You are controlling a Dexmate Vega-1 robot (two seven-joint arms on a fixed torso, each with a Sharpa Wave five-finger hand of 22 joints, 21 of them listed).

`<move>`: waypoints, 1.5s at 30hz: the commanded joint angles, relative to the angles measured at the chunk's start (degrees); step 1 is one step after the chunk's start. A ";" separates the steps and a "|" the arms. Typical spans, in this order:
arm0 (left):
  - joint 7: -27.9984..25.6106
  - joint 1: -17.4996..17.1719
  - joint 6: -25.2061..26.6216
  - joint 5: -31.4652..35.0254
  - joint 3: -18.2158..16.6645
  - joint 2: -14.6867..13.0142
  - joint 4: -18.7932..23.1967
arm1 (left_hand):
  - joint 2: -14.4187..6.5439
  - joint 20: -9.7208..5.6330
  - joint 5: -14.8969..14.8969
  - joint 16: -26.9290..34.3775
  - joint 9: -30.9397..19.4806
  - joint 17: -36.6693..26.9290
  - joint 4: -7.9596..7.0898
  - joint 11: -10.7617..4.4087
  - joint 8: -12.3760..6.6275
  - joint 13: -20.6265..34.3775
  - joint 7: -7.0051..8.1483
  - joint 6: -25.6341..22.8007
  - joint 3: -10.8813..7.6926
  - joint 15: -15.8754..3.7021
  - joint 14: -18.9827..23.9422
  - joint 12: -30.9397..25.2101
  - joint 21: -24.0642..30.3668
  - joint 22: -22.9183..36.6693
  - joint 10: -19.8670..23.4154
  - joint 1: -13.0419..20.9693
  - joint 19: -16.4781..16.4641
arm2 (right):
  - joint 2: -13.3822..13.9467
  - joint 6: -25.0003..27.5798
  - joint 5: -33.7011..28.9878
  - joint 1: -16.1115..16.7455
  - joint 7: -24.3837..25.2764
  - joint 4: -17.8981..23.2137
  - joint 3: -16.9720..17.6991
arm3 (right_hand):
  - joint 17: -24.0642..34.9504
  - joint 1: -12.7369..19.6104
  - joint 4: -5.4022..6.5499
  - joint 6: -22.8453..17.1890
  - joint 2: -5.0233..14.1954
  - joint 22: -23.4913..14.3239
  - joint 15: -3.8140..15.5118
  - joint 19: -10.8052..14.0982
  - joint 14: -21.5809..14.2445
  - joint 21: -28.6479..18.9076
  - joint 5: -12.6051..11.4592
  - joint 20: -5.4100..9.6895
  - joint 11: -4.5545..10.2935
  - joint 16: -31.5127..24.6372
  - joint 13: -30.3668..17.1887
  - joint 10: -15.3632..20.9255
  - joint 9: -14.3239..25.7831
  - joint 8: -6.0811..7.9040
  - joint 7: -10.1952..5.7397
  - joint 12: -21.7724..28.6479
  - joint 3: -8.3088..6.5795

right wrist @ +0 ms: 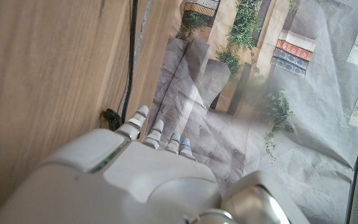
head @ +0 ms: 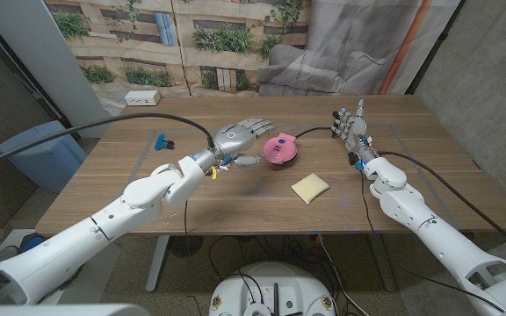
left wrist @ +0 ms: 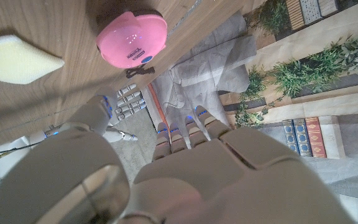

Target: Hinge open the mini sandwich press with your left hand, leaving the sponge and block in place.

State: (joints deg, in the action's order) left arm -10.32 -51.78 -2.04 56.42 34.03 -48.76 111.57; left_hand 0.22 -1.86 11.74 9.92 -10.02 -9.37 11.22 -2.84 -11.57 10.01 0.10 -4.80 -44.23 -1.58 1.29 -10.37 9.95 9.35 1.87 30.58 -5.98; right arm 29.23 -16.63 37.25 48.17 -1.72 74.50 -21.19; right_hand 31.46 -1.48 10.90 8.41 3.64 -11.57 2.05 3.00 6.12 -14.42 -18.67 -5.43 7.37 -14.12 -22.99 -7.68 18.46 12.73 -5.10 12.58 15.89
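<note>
The pink mini sandwich press (head: pixel 279 149) sits at the table's middle on its dark base, lid down; it is also in the left wrist view (left wrist: pixel 131 38). My left hand (head: pixel 240 136) hovers just to its left, fingers stretched toward it and thumb (head: pixel 251 161) low, holding nothing and a small gap short of the lid. From its wrist camera the left hand (left wrist: pixel 179 174) shows from behind. A yellow sponge (head: pixel 309 187) lies in front of the press to the right, also seen from the wrist (left wrist: pixel 14 59). The blue block (head: pixel 161 140) lies far left. My right hand (head: pixel 352 127) stands on edge at the right, empty.
A black cable (head: pixel 314 132) runs from the press toward my right hand, and shows in the right wrist view (right wrist: pixel 131 56) along the wooden table (right wrist: pixel 42 62). A white power strip (head: pixel 141 98) lies at the far left edge. A blue bin (head: pixel 38 154) stands beside the table.
</note>
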 commanded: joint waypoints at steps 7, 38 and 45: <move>1.93 0.41 11.94 12.83 6.49 3.46 0.24 | 0.40 -0.66 0.24 -0.13 -0.13 -0.17 -0.04 0.03 -0.10 0.17 -0.08 0.18 -0.36 0.15 -0.52 0.00 -0.04 -0.02 -0.36 1.57 0.77 | 0.04 0.05 0.00 0.04 0.04 0.11 0.01 | 0.21 0.19 -0.06 0.28 5.14 -0.21 1.16 -0.09 0.47 -0.23 -0.35 -0.52 -0.23 -0.18 -0.28 -0.36 0.31 0.25 0.08 0.32 0.26; -7.01 -1.49 23.26 19.82 12.42 7.92 -6.11 | 1.60 -0.32 0.09 0.30 -0.12 -0.16 -0.16 0.90 -0.73 0.13 -0.69 -1.70 -0.06 0.46 0.16 -0.52 0.48 0.01 0.19 4.68 -0.20 | 0.04 0.05 0.01 0.04 0.02 0.10 0.02 | 0.21 0.19 -0.06 0.31 5.15 -0.21 1.09 -0.13 0.49 -0.22 -0.35 -0.53 -0.26 -0.17 -0.28 -0.38 0.31 0.24 0.06 0.32 0.26; -7.19 -0.97 24.85 19.12 13.67 9.45 -7.67 | 1.83 -0.47 0.05 0.28 -0.12 -0.16 -0.18 0.70 -0.79 0.12 -0.63 -1.99 0.06 0.32 0.22 -0.56 0.45 0.01 0.36 5.22 -0.19 | 0.05 0.06 0.01 0.04 0.03 0.12 0.02 | 0.21 0.19 -0.06 0.33 5.15 -0.21 1.09 -0.08 0.49 -0.23 -0.35 -0.48 -0.26 -0.17 -0.28 -0.41 0.31 0.23 0.08 0.31 0.26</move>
State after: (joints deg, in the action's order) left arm -16.59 -53.06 20.08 75.89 45.80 -41.42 106.27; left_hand 2.07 -2.04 11.74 9.93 -10.00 -9.33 11.23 -2.06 -11.96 10.00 -0.41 -6.17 -44.22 -1.35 1.12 -10.60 10.20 9.35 1.53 35.14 -5.62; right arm 29.27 -16.64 37.26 48.21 -1.69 74.57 -21.17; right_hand 31.46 -1.48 10.90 8.41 3.64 -11.57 2.05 3.00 6.12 -14.42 -18.67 -5.43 7.37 -14.12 -22.99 -7.67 18.46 12.73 -5.10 12.58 15.89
